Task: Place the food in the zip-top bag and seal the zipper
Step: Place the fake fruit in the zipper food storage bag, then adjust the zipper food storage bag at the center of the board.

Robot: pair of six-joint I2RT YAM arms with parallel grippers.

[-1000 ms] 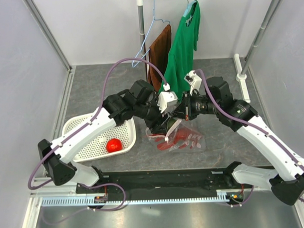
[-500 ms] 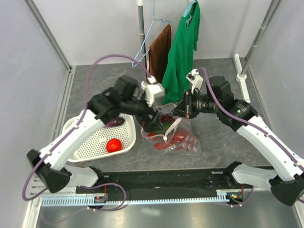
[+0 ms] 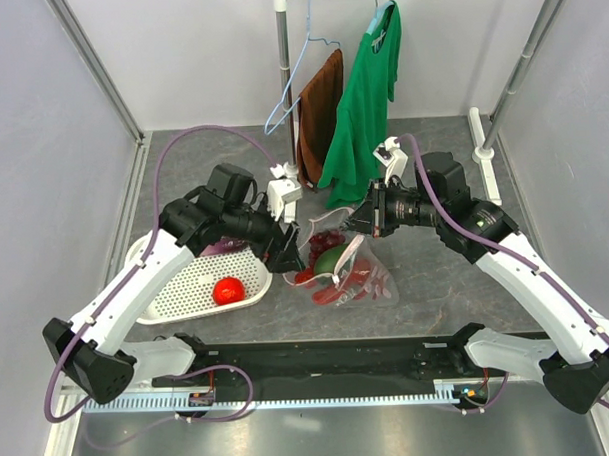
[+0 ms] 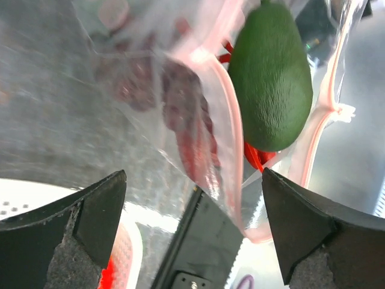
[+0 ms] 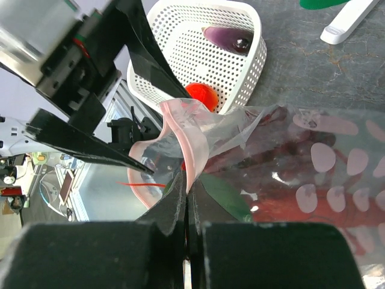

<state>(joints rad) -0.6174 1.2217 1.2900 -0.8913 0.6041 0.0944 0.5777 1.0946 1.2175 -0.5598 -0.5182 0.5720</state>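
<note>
Zip-top bag (image 3: 371,282): mouth agape, containing avocado piece (image 4: 274,78), grape bunch (image 3: 328,239) and red lobster (image 3: 337,291). Right gripper (image 5: 186,183): fingers pressed together on the bag's pink zipper strip (image 5: 192,141) at the mouth edge. Left gripper (image 4: 192,174): fingers spread, empty, just beside the bag's mouth; tomato (image 3: 227,290) lies apart from the bag, in the white basket (image 3: 186,284).

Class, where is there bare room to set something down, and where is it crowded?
Free: grey top between bag and right arm; back-left, behind basket. Crowded: the middle, where left claw and right claw flank the bag.
</note>
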